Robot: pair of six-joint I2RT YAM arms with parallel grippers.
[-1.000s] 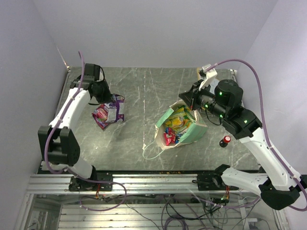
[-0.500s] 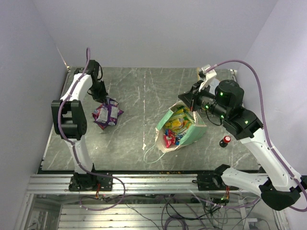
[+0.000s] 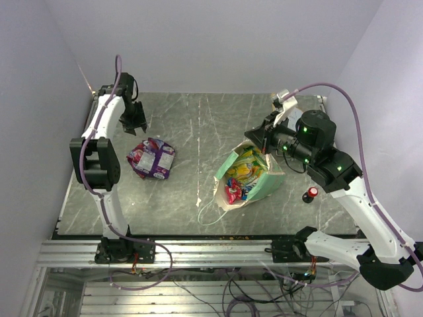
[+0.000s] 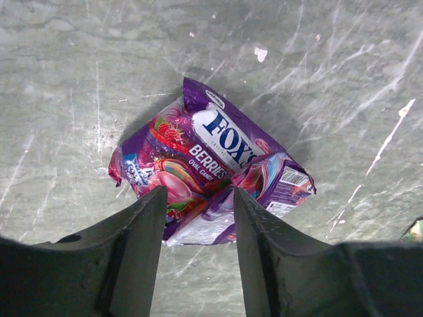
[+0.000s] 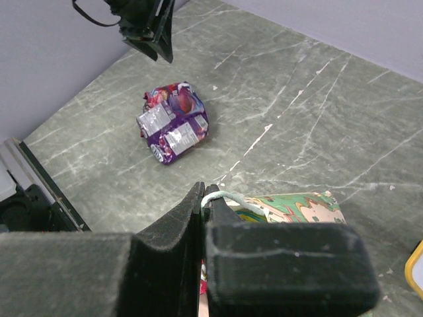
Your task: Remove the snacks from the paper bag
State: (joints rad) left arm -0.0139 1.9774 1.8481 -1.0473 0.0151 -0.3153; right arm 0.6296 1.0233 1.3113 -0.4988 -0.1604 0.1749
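Left gripper (image 4: pixel 198 198): its two fingers are open with a gap between them. It holds nothing. It hangs in the air over the table (image 3: pixel 198 125), at about 11 o'clock from the purple packet in the top view.

Purple packet (image 4: pixel 211 165): one shiny snack lying on the table, on the 9 o'clock side. It says "Fox's Berries". Nothing touches it.

Right gripper (image 5: pixel 203 191): its fingers are squeezed tight together. They pinch the white string handle (image 5: pixel 215 195) at the bag's top edge.

Paper bag (image 3: pixel 269 181): a mint-green bag on the 3 o'clock side of the table. It leans over, and its open mouth faces about 8 o'clock. Its other string handle (image 3: pixel 210 210) lies loose on the table at 7 o'clock from the bag.

Snacks in the bag (image 3: pixel 243 173): yellow, green and red packets show inside the open mouth. I cannot tell how many.

Red-capped knob (image 3: pixel 310 194): it stands on the table near the bag, at about 4 o'clock from it, not touching.
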